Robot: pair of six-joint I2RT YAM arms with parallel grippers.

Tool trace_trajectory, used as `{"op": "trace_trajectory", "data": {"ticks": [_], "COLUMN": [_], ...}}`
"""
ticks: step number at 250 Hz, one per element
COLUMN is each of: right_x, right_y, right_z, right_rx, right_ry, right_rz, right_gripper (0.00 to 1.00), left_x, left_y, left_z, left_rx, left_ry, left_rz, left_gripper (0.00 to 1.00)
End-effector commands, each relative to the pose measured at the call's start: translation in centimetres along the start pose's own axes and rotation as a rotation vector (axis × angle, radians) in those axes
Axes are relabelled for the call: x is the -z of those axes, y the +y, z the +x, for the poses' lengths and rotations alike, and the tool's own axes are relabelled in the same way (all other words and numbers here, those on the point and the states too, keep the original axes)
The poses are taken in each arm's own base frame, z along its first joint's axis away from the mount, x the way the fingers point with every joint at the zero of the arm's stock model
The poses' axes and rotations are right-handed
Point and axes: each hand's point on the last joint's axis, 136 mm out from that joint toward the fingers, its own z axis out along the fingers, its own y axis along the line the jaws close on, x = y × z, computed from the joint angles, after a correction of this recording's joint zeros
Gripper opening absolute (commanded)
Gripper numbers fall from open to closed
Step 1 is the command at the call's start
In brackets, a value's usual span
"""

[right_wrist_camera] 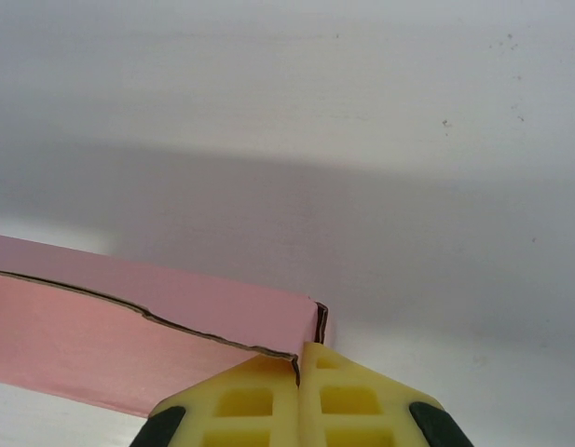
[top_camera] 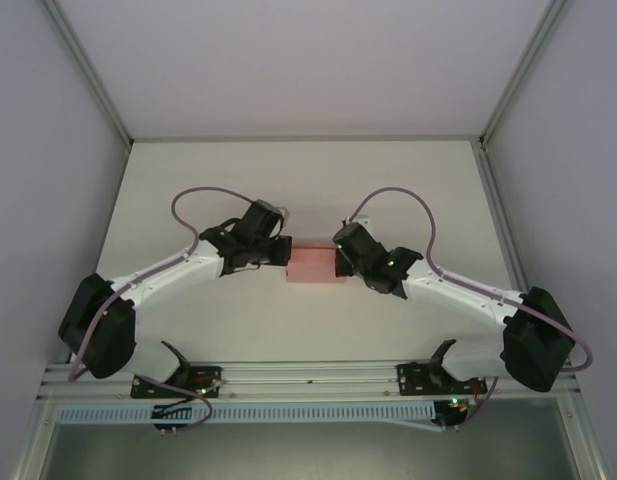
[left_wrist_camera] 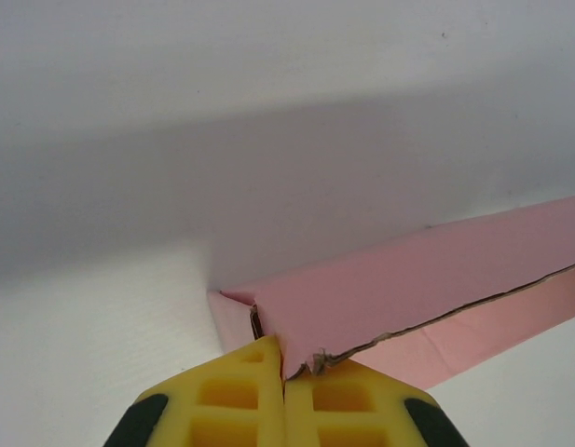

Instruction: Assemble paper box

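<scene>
From the near edge of the counter [top_camera: 308, 190], the left arm [top_camera: 178, 270] and the right arm [top_camera: 458, 295] are angled inward toward each other. The pink paper box [top_camera: 318, 262] is found between them, around the counter's middle. The left jaws are pressed shut, yellow pads [left_wrist_camera: 240, 400] almost meeting, with one end corner of the box pinched between them, and the right jaws are closed the same way on the opposite end corner, beyond which shadowed white counter is seen.
</scene>
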Motion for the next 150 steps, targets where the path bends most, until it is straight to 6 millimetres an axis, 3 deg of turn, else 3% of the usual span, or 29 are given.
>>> {"op": "trace_trajectory", "data": {"ticks": [1, 37, 70, 112, 150], "right_x": [-0.5, -0.7, -0.4, 0.5, 1.8], "right_y": [2.5, 2.2, 2.3, 2.1, 2.6], "right_z": [1.5, 2.4, 2.9, 2.4, 1.1], "right_rx": [0.034, 0.071, 0.099, 0.071, 0.04], "right_ry": [-0.006, -0.031, -0.055, -0.083, -0.117], "right_rz": [-0.133, -0.136, -0.141, -0.144, -0.167], "right_gripper": [0.01, 0.02, 0.05, 0.18, 0.33], "left_x": [-1.5, -1.5, -1.2, 0.0, 1.2], "left_y": [-2.0, -1.2, -0.1, -0.6, -1.5], "left_z": [3.1, 5.4, 6.9, 5.8, 3.5], "left_rx": [-0.102, -0.176, -0.2, -0.185, -0.2], "left_ry": [0.031, 0.019, -0.002, -0.049, -0.085], "left_rz": [0.094, 0.071, 0.054, 0.063, 0.048], "left_gripper": [0.0, 0.0, 0.07, 0.12, 0.41]}}
